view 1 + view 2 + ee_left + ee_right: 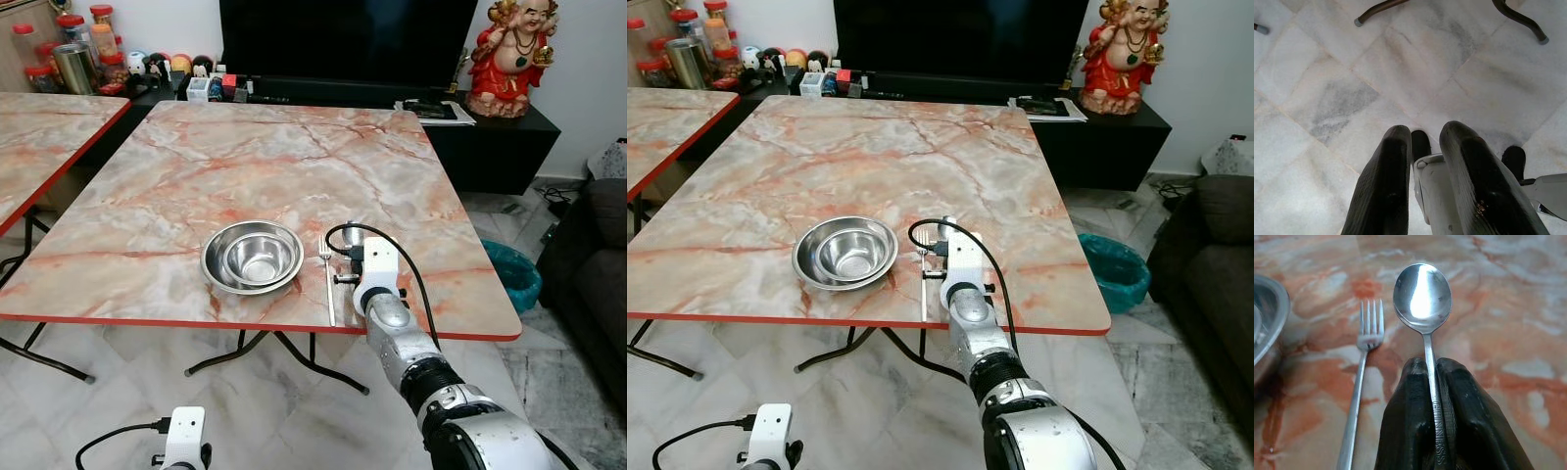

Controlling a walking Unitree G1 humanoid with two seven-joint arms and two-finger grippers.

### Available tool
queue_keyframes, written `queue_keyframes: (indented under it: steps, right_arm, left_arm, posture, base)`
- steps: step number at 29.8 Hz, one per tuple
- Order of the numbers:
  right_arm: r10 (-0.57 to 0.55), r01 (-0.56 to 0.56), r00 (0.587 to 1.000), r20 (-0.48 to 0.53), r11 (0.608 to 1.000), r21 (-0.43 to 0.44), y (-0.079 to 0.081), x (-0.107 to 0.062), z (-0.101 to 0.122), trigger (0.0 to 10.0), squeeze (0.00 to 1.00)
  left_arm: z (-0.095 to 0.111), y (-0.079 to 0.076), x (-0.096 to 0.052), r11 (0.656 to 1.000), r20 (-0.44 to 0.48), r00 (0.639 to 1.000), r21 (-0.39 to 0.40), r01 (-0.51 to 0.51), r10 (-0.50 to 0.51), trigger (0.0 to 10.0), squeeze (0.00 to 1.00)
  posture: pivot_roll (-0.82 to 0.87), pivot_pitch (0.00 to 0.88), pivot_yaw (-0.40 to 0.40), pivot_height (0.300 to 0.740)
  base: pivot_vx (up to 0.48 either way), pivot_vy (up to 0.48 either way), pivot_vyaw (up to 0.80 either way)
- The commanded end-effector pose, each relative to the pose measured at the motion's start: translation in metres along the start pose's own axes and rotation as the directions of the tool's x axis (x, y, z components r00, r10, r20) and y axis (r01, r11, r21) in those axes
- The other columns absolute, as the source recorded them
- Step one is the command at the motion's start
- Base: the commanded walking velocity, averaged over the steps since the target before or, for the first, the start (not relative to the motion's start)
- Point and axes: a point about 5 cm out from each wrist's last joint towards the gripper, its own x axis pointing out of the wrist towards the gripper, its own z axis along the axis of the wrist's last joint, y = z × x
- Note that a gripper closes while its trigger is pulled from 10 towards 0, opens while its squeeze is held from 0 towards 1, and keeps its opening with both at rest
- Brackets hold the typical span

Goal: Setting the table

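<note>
A: Right gripper (1432, 382) state?

B: Fingers pinched tight on the spoon (1422, 291) handle, bowl pointing forward, low over the table (147, 225), just right of the fork (326, 269).

A: Why there?

B: Looks like it's lining the spoon up parallel to the fork, which lies beside the nested steel bowls (253, 257) at the near edge. Cutlery side of the place setting.

A: Left gripper (1420, 161)?

B: Idle, hanging over the floor tiles (1342, 98), fingers slightly parted, holding nothing.
</note>
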Motion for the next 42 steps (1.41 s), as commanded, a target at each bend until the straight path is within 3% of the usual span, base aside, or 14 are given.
queue_keyframes:
  steps: [1,14,26,42]
  right_arm:
    - [-0.011,0.01,1.0,0.028,1.0,0.018,-0.002,0.003,0.012,10.0,0.0]
    - [0.004,-0.006,0.997,0.076,1.0,0.026,-0.001,0.004,0.021,10.0,0.0]
    - [0.0,-0.001,0.997,0.079,1.0,0.02,-0.009,0.001,0.008,10.0,0.0]
    - [-0.019,0.017,0.995,0.097,1.0,0.023,-0.016,0.0,0.008,10.0,0.0]
  left_arm:
    - [-0.003,0.002,0.0,1.0,-0.017,1.0,0.007,-0.012,0.012,10.0,0.0]
    - [-0.006,0.004,-0.002,1.0,-0.014,1.0,-0.005,-0.019,0.019,10.0,0.0]
    - [-0.001,0.002,0.0,1.0,-0.007,1.0,0.012,-0.007,0.007,10.0,0.0]
    - [0.002,0.0,0.001,1.0,0.002,1.0,0.012,0.0,0.0,10.0,0.0]
  posture:
    - [0.09,0.0,-0.061,0.74]
    - [0.1,0.0,-0.069,0.74]
    - [0.08,0.0,-0.061,0.74]
    - [0.08,0.0,-0.057,0.74]
  base:
    - [0.0,0.0,0.0]
    - [0.0,0.0,0.0]
    - [0.0,0.0,0.0]
    - [0.287,0.0,0.0]
